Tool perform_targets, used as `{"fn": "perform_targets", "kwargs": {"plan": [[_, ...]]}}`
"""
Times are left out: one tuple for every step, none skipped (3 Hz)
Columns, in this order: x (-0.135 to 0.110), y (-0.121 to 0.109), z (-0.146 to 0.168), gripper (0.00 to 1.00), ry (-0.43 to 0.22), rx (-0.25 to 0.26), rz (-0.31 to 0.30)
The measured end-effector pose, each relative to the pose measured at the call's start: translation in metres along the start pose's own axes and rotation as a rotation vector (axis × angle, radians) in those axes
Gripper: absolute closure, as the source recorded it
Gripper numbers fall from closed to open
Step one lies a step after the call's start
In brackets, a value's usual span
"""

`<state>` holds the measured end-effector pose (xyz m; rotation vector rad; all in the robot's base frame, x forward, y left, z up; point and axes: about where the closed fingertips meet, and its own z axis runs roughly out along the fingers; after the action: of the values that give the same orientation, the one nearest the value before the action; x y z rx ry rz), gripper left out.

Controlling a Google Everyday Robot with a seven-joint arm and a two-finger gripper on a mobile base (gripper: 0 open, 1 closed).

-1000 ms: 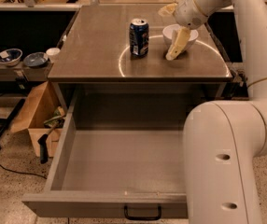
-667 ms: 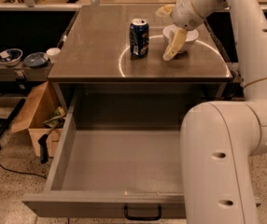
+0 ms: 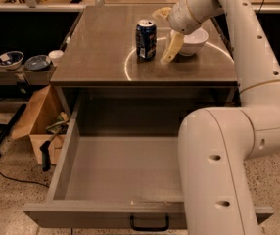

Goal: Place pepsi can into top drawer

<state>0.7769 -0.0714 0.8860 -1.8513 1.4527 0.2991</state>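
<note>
Camera view: one end effector [image 3: 166, 31] beside one pepsi can [image 3: 146, 39]; one top drawer [image 3: 81, 215].

Grey-brown cabinet top [image 3: 96, 58], flat, marked with a pale ring. A pepsi can [image 3: 146, 39] is stood upright on it near the middle, and a white bowl [image 3: 195, 42] is set apart from the can, towards the right side. The gripper [image 3: 166, 31] is held just over the top, between can and bowl, with its fingers spread.
</note>
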Motion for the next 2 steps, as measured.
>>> {"fn": "perform_targets", "kwargs": {"plan": [[-0.010,-0.008,0.024,0.00,-0.041,0.005,-0.038],[-0.015,-0.013,0.042,0.00,-0.045,0.000,-0.066]]}}
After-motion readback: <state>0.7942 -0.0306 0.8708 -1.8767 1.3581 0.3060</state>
